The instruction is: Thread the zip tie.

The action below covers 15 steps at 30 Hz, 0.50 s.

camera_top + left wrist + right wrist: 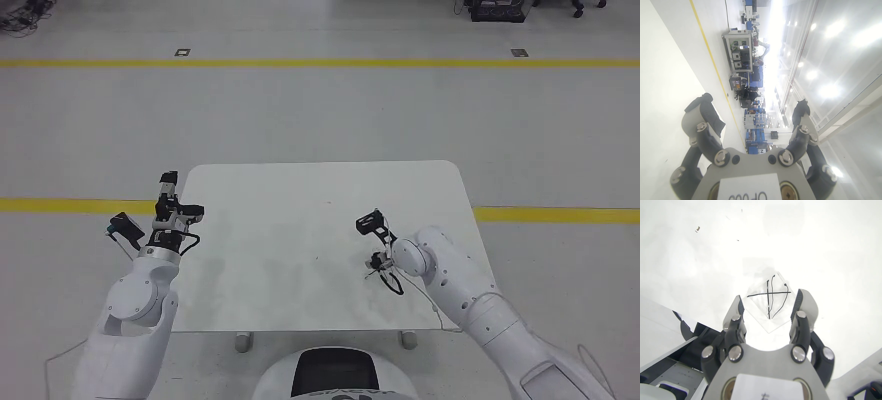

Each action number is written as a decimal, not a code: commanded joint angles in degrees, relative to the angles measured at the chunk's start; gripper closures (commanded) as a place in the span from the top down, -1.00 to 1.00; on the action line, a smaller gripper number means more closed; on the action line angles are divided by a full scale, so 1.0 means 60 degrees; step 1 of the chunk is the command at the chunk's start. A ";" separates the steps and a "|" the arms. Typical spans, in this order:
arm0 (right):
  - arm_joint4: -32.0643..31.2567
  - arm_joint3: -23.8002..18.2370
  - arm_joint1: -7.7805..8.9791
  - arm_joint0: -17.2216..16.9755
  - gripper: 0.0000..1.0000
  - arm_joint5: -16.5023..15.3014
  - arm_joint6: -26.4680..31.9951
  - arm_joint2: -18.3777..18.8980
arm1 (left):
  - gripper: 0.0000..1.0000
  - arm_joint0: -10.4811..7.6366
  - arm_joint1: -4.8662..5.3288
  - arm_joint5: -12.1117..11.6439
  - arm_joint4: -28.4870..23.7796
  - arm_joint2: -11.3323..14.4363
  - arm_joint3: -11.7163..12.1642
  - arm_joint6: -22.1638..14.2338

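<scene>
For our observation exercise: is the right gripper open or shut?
Open. The right gripper holds nothing; its fingers stand apart, zip ties visible between them.

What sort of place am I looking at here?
Probably a large factory-style robotics lab: yellow lines marked on a pale floor, an equipment rack among blue workbenches in the background, and rows of ceiling lights high overhead.
</scene>
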 commanded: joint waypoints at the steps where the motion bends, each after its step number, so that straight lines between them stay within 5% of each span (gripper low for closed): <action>1: 0.0001 0.0056 -0.0010 0.0000 -0.28 -0.0014 -0.0027 -0.0014 | 1.00 0.0000 0.0000 0.0000 0.0000 0.0000 0.0000 0.0000; 15: 0.0191 0.0697 -0.0131 0.0171 -0.50 -0.0162 -0.0157 -0.0147 | 1.00 0.0000 0.0000 0.0000 0.0000 0.0000 0.0000 0.0000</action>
